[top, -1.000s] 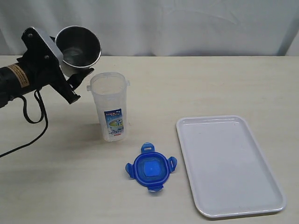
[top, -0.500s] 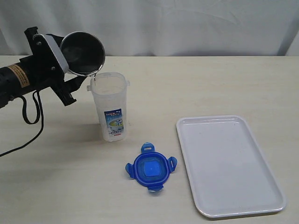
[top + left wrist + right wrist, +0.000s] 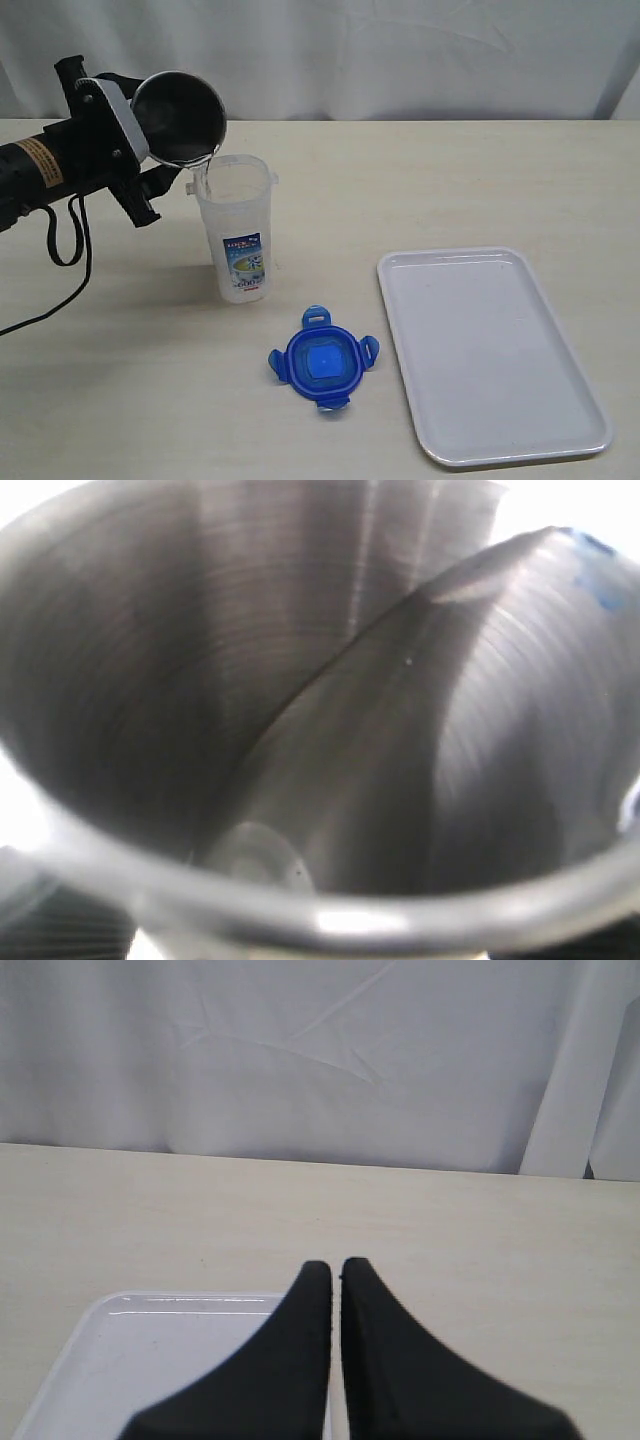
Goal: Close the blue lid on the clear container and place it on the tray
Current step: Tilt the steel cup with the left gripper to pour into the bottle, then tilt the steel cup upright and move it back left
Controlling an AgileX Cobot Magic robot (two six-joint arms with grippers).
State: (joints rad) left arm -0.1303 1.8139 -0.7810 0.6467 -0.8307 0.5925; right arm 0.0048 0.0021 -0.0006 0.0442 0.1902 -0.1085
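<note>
Left fingers (image 3: 150,172) are spread wide around the steel cup (image 3: 180,118) and grip it. The cup is tipped, its mouth facing down and to the right, with its lip just above the near-left rim of the container (image 3: 237,230). Whether lip and rim touch, I cannot tell. My left wrist view is filled by the cup's inside (image 3: 300,730), so there is nothing else to read there. The container stands upright and open on the table (image 3: 450,180). The lid (image 3: 323,363) lies flat in front of it and to its right, apart from it, flaps spread, with bare table all round. The tray (image 3: 490,350) sits right of the lid with a narrow gap between their edges. Its long rim runs parallel to the table's right side. Right fingers (image 3: 335,1270) are pressed together, holding nothing, and point toward the tray from its near side.
</note>
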